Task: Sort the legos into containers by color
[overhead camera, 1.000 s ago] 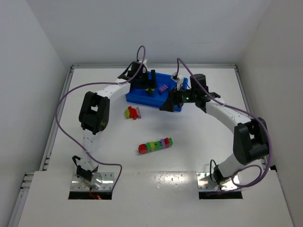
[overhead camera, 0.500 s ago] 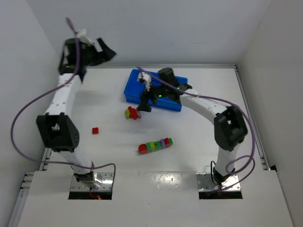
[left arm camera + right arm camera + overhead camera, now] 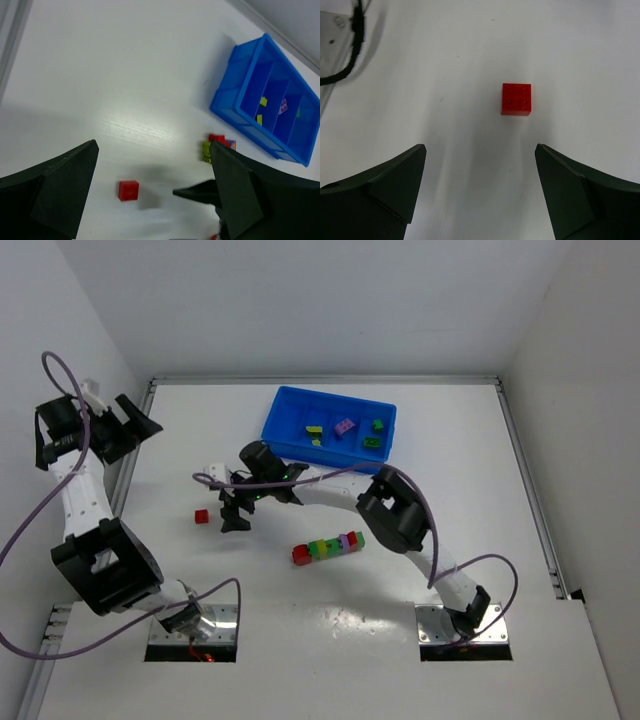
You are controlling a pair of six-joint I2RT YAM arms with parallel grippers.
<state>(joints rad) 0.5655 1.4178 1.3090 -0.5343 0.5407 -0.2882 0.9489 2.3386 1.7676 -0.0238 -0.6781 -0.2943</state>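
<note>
Red brick (image 3: 516, 99) lies centred just ahead of right fingers (image 3: 385, 187), spread and empty; left fingers (image 3: 55, 185), also spread, hang well away.

A white table (image 3: 450, 490) boxed by plain pale walls (image 3: 330, 300), seemingly lit from above.

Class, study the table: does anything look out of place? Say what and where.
A single red brick lies alone on the table, left of the tray and outside it. A multicoloured strip, still joined, also lies loose near the middle.
</note>
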